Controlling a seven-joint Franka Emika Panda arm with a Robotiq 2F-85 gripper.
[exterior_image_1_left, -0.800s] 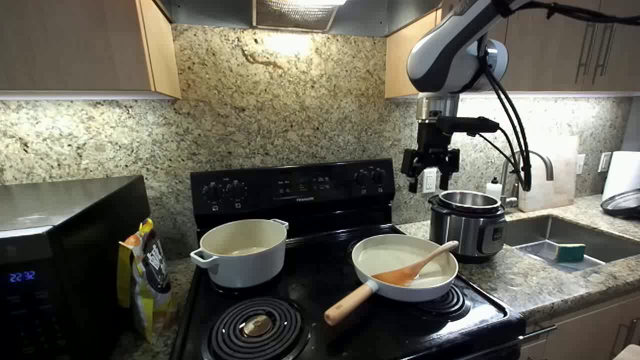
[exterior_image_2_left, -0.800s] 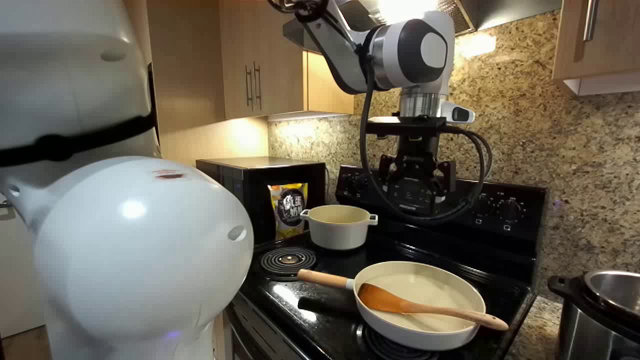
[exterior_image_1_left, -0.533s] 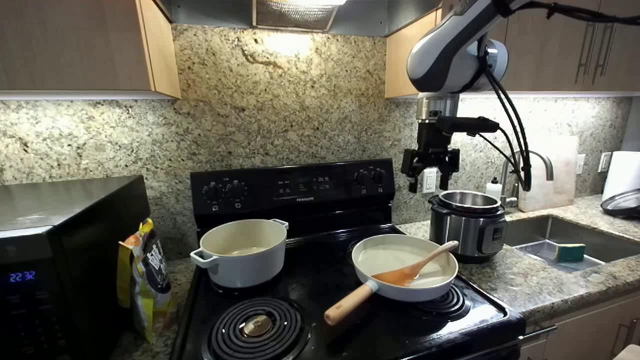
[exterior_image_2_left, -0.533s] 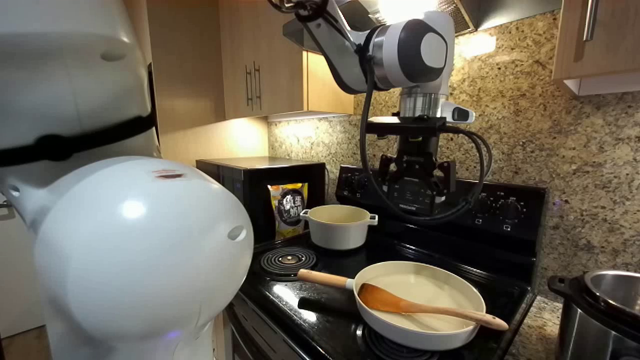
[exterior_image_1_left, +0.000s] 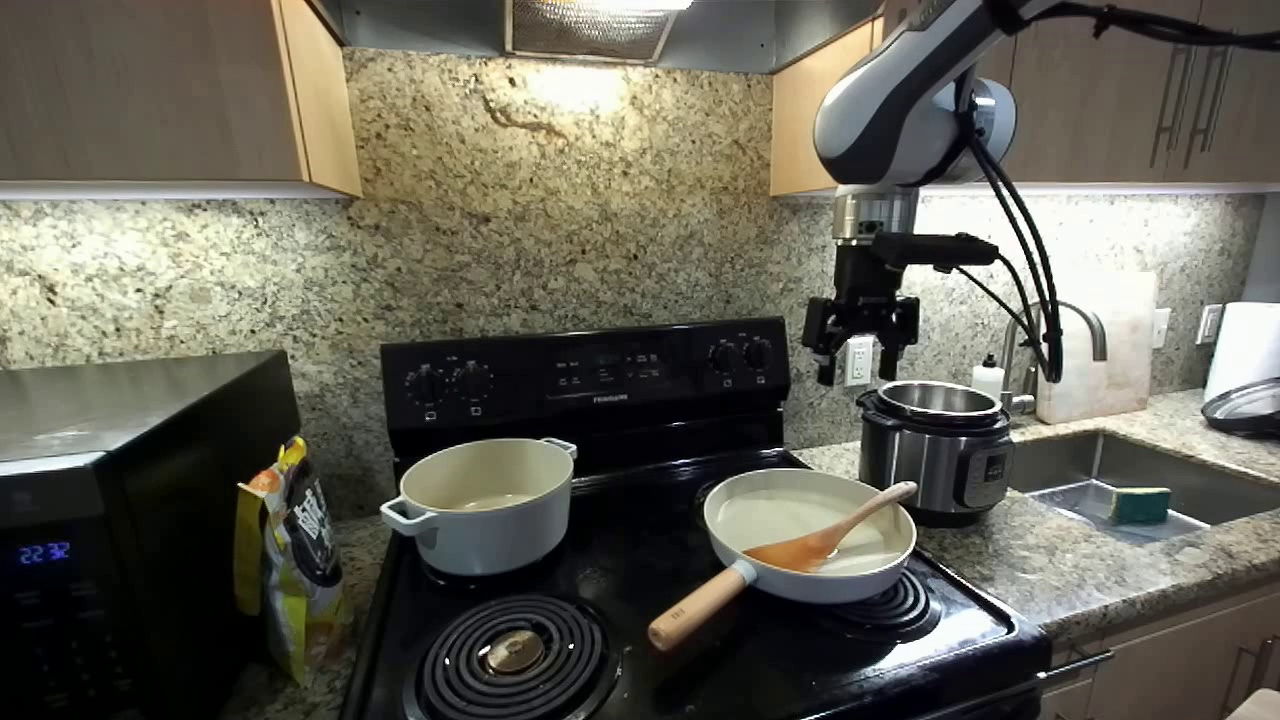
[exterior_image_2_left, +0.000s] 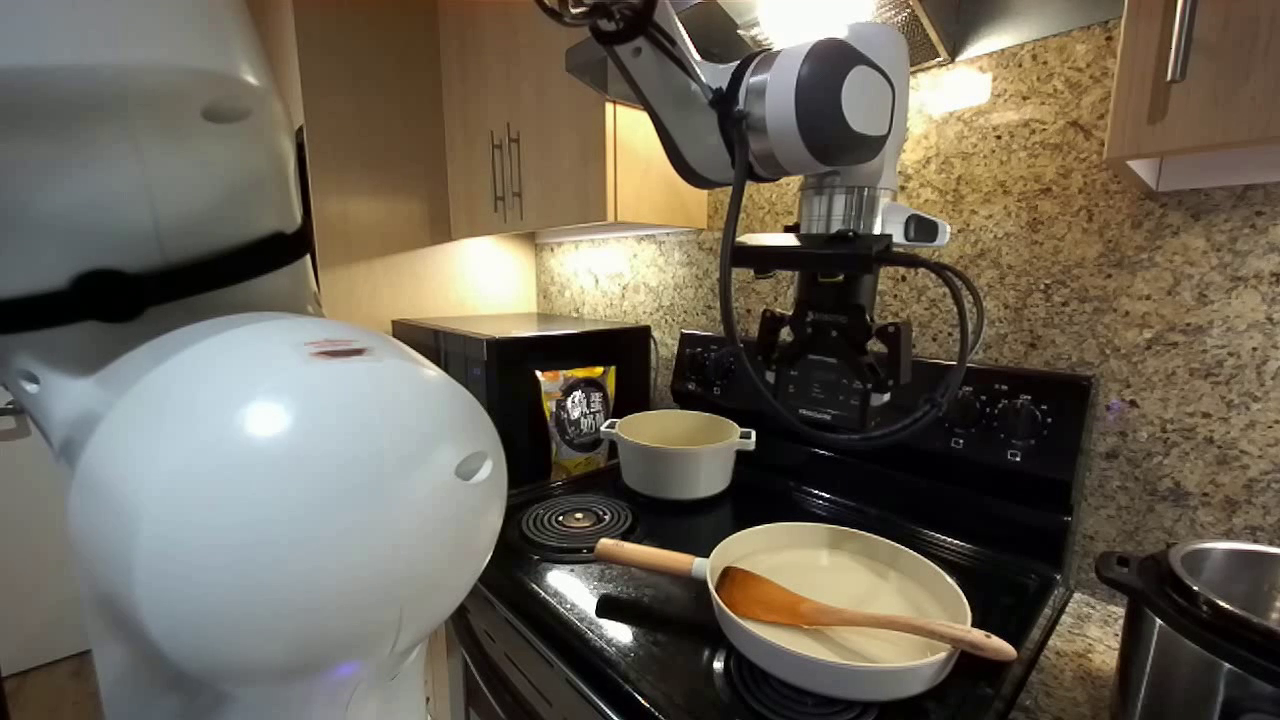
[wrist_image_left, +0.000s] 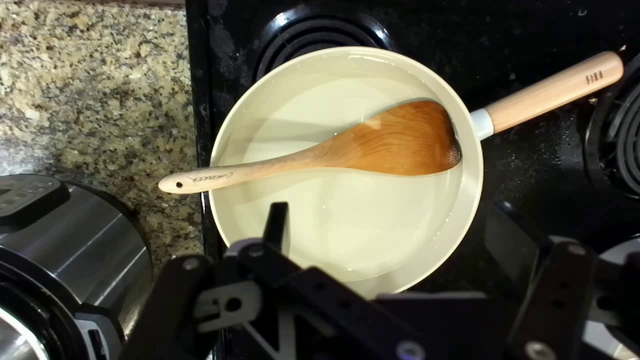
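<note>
Black and empty, my gripper (exterior_image_1_left: 857, 372) hangs open high above the back of the stove, pointing down, touching nothing. In the wrist view its fingers (wrist_image_left: 276, 222) stand wide apart over the near rim of a cream frying pan (wrist_image_left: 320, 215). That pan sits on a stove burner, its wooden handle (exterior_image_1_left: 700, 607) reaching outward. Clear, shallow liquid seems to lie in it. A wooden spatula (wrist_image_left: 400, 140) rests in the pan, its brown blade near the pan handle and its pale grip over the opposite rim. A cream two-handled pot (exterior_image_2_left: 678, 470) stands on another burner in both exterior views.
A steel pressure cooker (exterior_image_1_left: 930, 460) without its lid stands on the counter beside the stove. Past it is a sink with a sponge (exterior_image_1_left: 1140, 505). A snack bag (exterior_image_2_left: 580, 415) leans near the microwave (exterior_image_1_left: 140, 430). The range hood (exterior_image_1_left: 590, 30) and cabinets hang above.
</note>
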